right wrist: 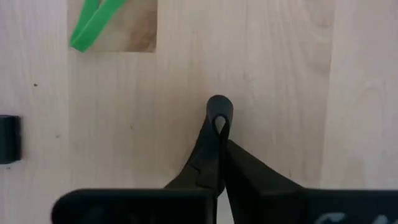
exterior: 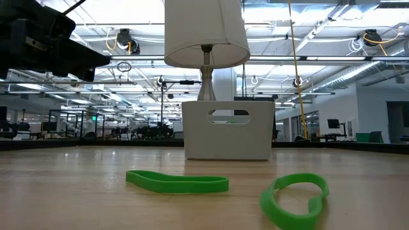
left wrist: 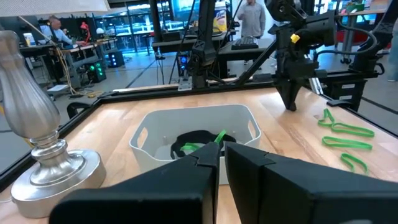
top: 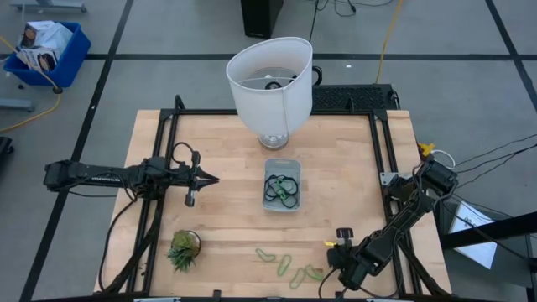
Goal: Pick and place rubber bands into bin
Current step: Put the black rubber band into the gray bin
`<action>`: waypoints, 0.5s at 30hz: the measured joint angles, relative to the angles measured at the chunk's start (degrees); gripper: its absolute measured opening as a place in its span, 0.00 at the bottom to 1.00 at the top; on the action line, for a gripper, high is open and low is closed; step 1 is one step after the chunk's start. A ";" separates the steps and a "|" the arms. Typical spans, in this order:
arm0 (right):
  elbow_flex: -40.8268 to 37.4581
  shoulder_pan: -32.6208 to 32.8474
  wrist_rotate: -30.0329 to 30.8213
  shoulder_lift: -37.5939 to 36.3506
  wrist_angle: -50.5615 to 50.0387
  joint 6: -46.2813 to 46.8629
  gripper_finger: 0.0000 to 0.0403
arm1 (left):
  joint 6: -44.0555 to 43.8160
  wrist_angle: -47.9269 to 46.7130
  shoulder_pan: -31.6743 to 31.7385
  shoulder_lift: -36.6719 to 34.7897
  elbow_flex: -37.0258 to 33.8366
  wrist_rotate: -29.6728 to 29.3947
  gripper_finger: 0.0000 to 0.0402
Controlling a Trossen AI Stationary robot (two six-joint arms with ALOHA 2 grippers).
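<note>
Pickup is the step in hand: my right tool [right wrist: 219,124] is pinched shut on a small dark rubber band [right wrist: 219,104] at the surface, near the green bands [top: 289,264]. Next, I judge, lift and carry to the bin [top: 282,185]. My left tool [top: 201,180] waits nearly closed, empty, beside the bin.

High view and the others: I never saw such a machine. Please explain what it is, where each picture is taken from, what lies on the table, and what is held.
It is a robot with two dark arms at a wooden table. The high view looks down at a slant; the low view looks level across the tabletop; each wrist view looks past one arm's fingers. On the table stand a lamp, a small plant and the bin, which holds rubber bands; green bands lie loose on the wood. The right gripper is shut on what looks like a small dark band. The left gripper waits left of the bin, holding nothing.
</note>
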 joint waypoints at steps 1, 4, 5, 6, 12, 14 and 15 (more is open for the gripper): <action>-0.05 -0.38 -0.13 -0.48 -0.23 -0.33 0.02 | 0.00 -0.02 0.02 0.00 0.00 0.00 0.09; 0.45 -1.24 1.44 -3.39 -0.72 -3.15 0.01 | 0.00 -0.01 0.01 0.00 0.00 0.00 0.09; 0.95 -1.52 2.97 -4.75 -1.03 -4.50 0.01 | 0.01 -0.01 0.01 0.00 0.00 0.00 0.09; 1.36 -1.69 4.41 -6.25 -1.19 -6.07 0.01 | 0.03 -0.02 0.02 0.00 0.00 0.00 0.09; 1.96 -4.60 12.39 -16.79 -0.87 -17.90 0.01 | 0.39 -0.02 0.02 0.00 0.00 0.00 0.09; 1.96 -6.17 13.61 -20.00 -0.33 -22.78 0.00 | 0.39 -0.02 0.02 0.00 0.00 0.00 0.09; 1.96 -6.88 14.08 -21.66 -0.36 -25.08 0.00 | 0.39 -0.02 0.02 0.00 0.00 0.00 0.09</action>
